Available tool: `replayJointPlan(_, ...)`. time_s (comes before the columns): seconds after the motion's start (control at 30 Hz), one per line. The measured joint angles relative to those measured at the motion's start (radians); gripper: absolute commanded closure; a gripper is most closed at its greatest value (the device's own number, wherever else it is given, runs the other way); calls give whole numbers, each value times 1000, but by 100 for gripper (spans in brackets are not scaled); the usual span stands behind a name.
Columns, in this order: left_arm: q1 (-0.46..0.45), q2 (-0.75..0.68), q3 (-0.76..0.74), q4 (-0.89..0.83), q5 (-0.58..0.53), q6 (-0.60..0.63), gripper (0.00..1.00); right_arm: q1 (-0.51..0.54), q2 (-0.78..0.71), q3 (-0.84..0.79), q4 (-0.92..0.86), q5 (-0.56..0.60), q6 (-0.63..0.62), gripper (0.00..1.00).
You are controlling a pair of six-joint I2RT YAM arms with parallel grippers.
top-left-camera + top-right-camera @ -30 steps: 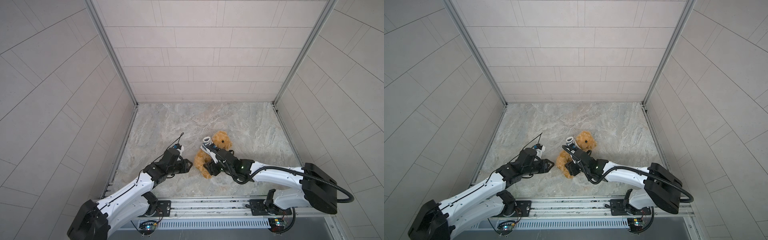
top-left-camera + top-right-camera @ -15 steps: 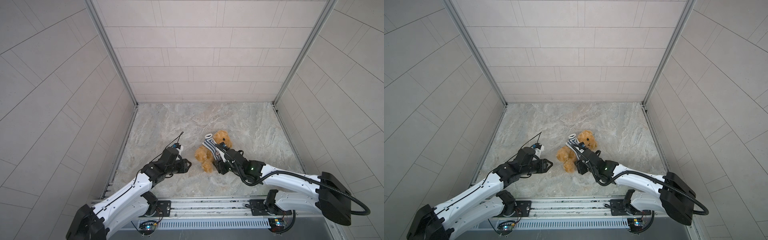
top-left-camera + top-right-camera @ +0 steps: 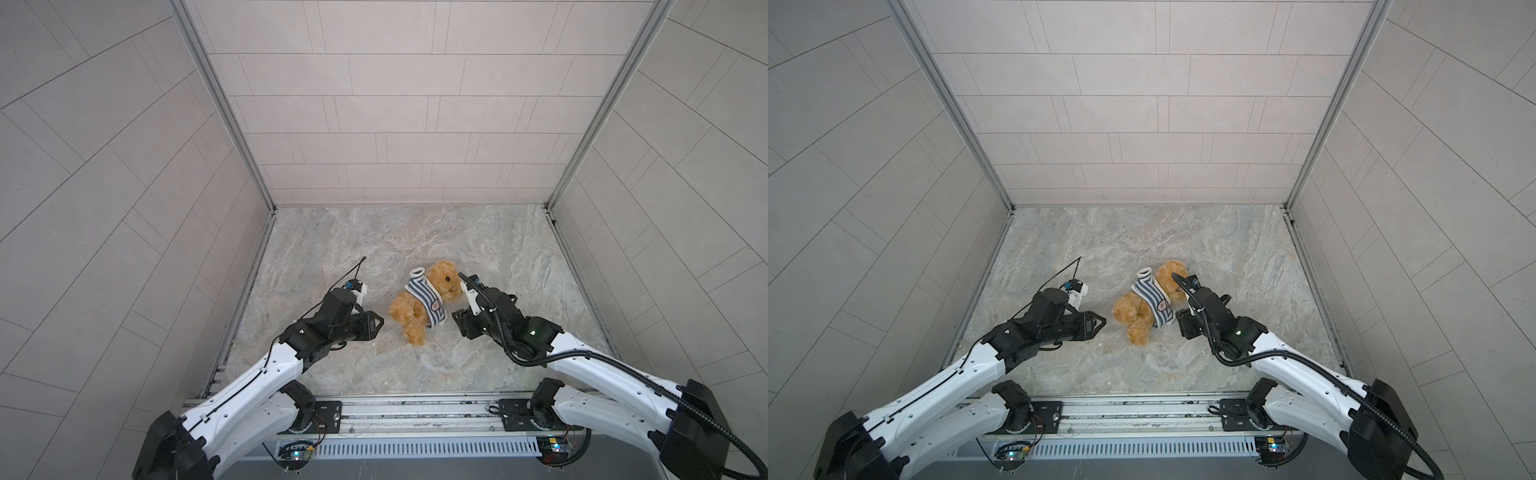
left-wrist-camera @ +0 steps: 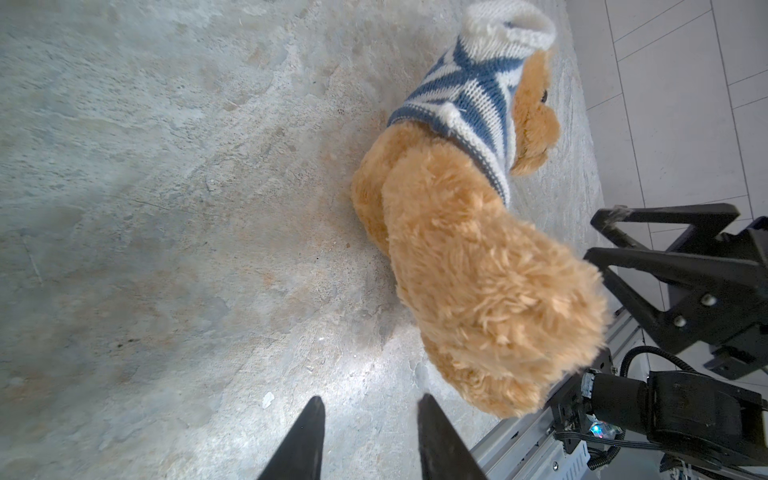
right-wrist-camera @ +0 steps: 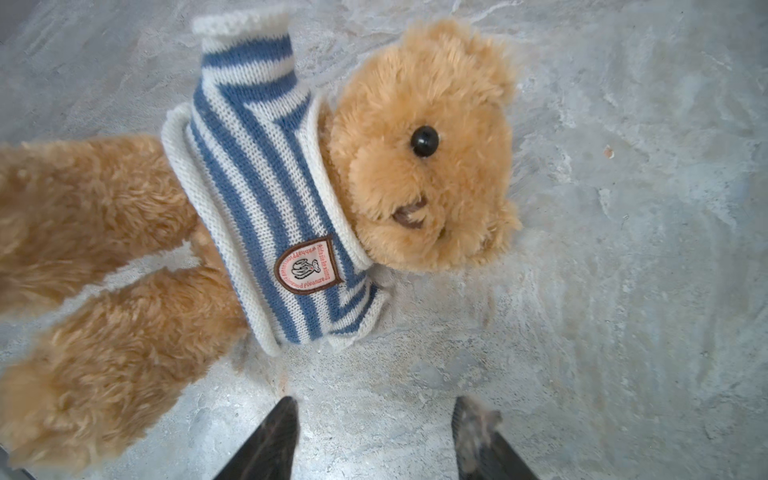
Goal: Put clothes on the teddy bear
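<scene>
Knit sleeve beside teddy bear looks empty. L pincer & R pincer both apart, unloaded; tugging could drag bear.

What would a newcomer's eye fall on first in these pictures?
The golden-brown teddy bear lies in the middle of the marbled floor, already wearing a blue-and-white striped sweater. One sleeve sticks out with no paw showing. The left arm and the right arm flank the bear, jaws open and empty, touching nothing.
</scene>
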Motion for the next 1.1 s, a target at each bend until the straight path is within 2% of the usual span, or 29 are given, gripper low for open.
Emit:
replayJointPlan(0.23,22,130,193,-29,-21,68,61,9,10,4,12,-43,11,32)
replayJointPlan(0.4,25,295,301,4,-9,119,62,17,21,-16,63,-58,26,29)
replayJointPlan(0.57,17,418,308,19,8,141,64,17,34,-63,103,-60,39,28)
replayJointPlan(0.67,-19,454,308,23,7,146,65,9,59,-80,121,-64,40,29)
replayJointPlan(0.93,-129,471,290,66,-1,135,66,-58,175,-85,194,-97,31,29)
replayJointPlan(1.1,-195,475,246,120,-13,93,66,-100,285,-24,203,-135,8,30)
